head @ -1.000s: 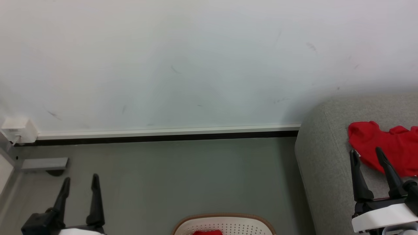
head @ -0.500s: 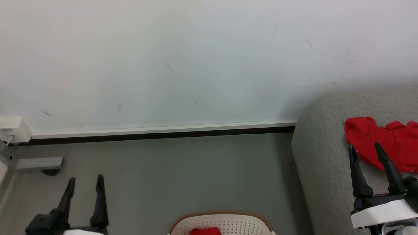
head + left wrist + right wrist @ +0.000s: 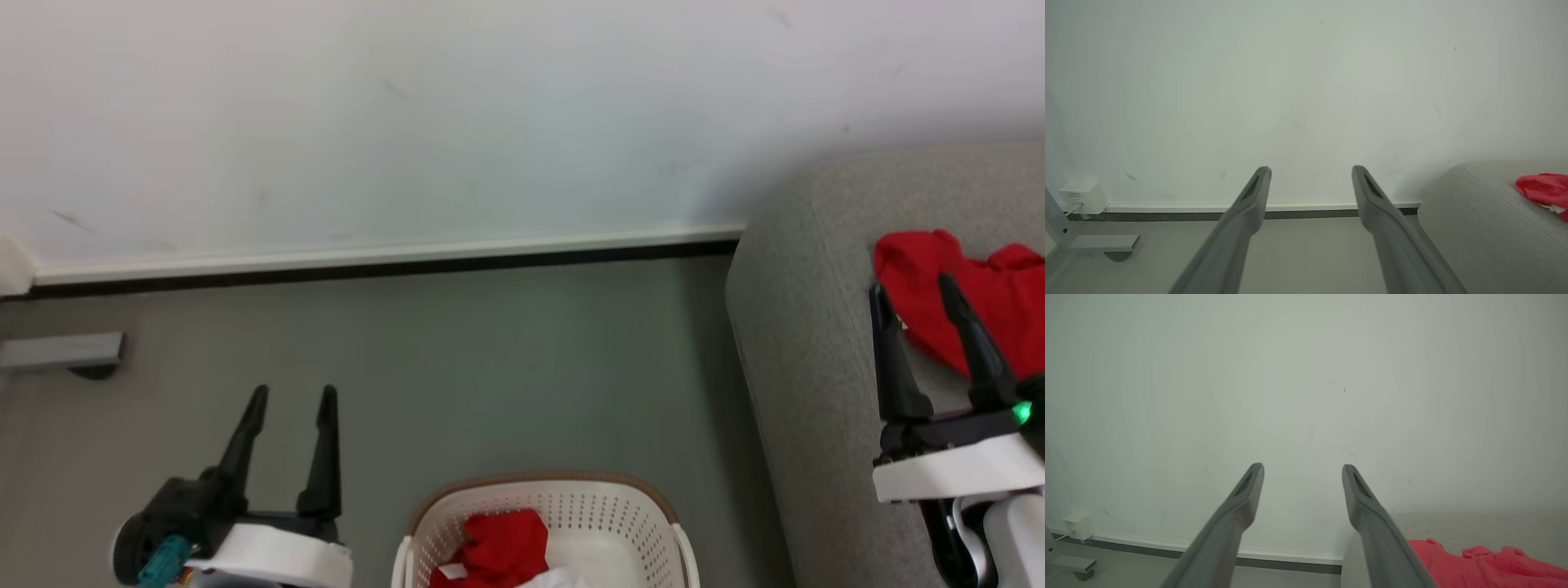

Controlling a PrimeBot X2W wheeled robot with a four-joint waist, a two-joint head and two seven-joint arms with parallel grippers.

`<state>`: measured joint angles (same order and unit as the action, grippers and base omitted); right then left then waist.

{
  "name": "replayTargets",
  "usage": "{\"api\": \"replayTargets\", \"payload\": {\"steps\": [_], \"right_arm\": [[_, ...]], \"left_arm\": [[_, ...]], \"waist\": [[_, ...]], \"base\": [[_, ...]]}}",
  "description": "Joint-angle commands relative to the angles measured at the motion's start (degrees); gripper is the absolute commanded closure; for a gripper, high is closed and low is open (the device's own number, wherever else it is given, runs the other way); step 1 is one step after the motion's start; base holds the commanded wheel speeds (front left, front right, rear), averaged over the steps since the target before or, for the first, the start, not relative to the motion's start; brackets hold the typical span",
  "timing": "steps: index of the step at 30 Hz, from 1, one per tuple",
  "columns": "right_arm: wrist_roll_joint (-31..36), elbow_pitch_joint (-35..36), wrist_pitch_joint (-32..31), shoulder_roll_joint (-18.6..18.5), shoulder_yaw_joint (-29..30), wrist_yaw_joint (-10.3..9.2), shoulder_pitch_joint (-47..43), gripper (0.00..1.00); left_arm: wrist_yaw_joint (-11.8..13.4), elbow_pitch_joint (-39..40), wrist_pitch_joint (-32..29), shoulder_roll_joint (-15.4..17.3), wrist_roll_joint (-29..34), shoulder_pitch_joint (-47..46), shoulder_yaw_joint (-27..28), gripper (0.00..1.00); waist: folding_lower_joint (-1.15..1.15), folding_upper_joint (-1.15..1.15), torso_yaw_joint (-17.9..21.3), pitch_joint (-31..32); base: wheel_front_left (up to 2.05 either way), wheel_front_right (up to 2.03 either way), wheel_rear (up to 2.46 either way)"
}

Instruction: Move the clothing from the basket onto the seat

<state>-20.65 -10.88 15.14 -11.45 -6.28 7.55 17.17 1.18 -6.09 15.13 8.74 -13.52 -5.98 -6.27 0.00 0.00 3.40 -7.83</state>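
I am seeing basket [image 3: 540,478] holding red-white garment [image 3: 498,545]; red garment [image 3: 922,273] lying on seat [image 3: 800,327], stretching rightward; left hand [image 3: 294,392], right hand [image 3: 912,286] gaping, gripping nothing.

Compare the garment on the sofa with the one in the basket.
The plain bright red fabric garment lies spread on the light grey upholstered sofa; the red fabric garment with white patches sits bunched in the cream perforated plastic basket. Both are soft and mostly red.
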Motion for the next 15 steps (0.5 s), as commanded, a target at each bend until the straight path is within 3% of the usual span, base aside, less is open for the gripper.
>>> {"api": "replayTargets", "payload": {"steps": [1,15], "right_arm": [[-0.2,0.3,0.0,-0.3,0.1,-0.13,0.8,0.0],[-0.8,4.5,0.0,0.7,2.0,-0.13,10.3,0.0]], "left_arm": [[-0.1,-0.4,0.0,-0.1,1.0,-0.6,-0.1,0.0],[-5.3,-12.3,-0.1,-0.5,5.0,-12.5,-7.0,0.0]], "waist": [[0.0,0.0,0.9,-2.1],[0.0,0.0,3.7,-16.8]], "base": [[0.0,0.0,0.0],[0.0,0.0,0.0]]}}
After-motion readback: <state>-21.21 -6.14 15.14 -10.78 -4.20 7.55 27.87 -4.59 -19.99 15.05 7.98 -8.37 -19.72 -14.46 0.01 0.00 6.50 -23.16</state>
